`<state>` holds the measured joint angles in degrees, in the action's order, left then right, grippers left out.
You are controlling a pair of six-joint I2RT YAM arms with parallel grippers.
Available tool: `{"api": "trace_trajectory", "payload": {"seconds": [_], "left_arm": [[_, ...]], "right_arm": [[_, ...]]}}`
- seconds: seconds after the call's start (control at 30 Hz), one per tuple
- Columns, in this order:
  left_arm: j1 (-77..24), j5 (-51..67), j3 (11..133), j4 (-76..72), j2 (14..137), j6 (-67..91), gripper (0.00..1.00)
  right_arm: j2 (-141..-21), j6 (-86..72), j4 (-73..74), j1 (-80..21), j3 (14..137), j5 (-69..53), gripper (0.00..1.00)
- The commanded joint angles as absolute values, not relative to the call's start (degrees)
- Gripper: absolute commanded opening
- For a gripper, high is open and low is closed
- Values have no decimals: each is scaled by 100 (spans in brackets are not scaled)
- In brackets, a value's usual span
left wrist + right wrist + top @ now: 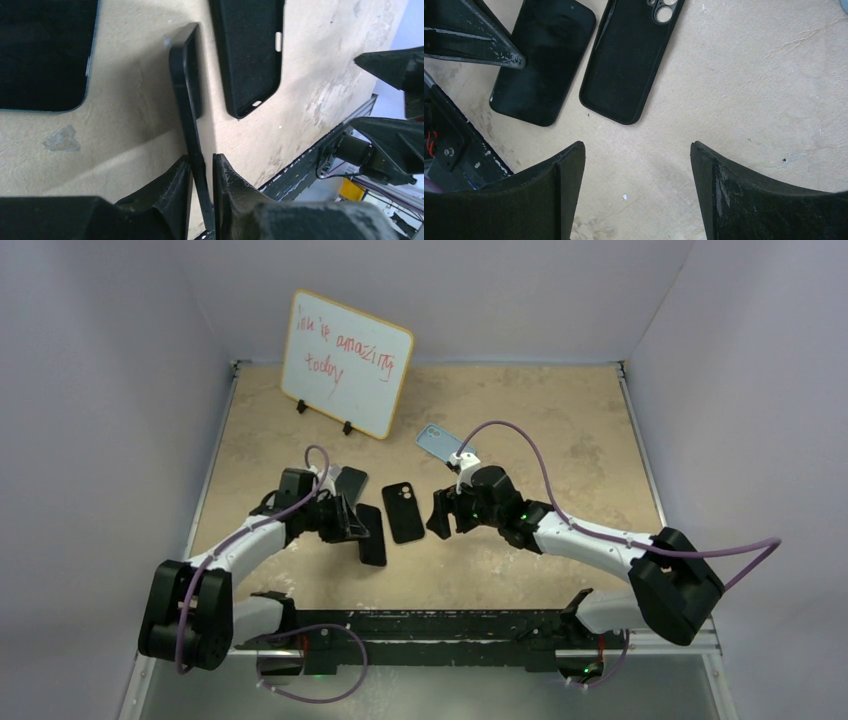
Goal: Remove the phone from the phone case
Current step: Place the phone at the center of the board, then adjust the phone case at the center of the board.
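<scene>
Left gripper (202, 161) pinching the phone (187, 100) looks sketchy, could slip onto the case (250, 50) at 2 o'clock; right gripper (636, 146) is spread.

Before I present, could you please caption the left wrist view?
Left end effector grips the black phone beside its empty case.

The phone (544, 65), at ten o'clock in the right wrist view, is showing a smooth, glossy black face that is catching faint reflections. Beside it, at twelve o'clock, the phone case (626, 65) is looking matt and soft, finely grained like rubbery plastic. The table (560, 430) is wearing a matt, mottled beige, stone-like finish with pale scuffs. The fingers (744, 195) of the right gripper (638, 150) are looking like matt black plastic, rough-edged and flecked with white scratches. The whiteboard (345, 360), at eleven o'clock from above, is shining smooth white inside a wood-coloured rim.
</scene>
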<state>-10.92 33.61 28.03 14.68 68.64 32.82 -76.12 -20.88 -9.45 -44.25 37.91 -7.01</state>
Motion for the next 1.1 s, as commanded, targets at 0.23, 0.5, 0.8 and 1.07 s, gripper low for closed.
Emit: {"api": "trace_trajectory", "payload": {"seconds": [0.23,0.5,0.8,1.07], "left_arm": [[-1072,3062,2517,925,7231,3555,34],[-1072,1957,2697,1670,6550,3577,45],[-1072,148,3620,3102,4827,3358,60],[-1072,-999,4370,3488,3981,2534,66]], "right_arm": [[-7711,-2064,-993,-4470,3744,-580,78],[-7919,-2062,-794,-4581,3940,-272,78],[-8936,-1979,120,-5051,5071,789,73],[-10046,-2162,1073,-5307,6315,1323,57]]}}
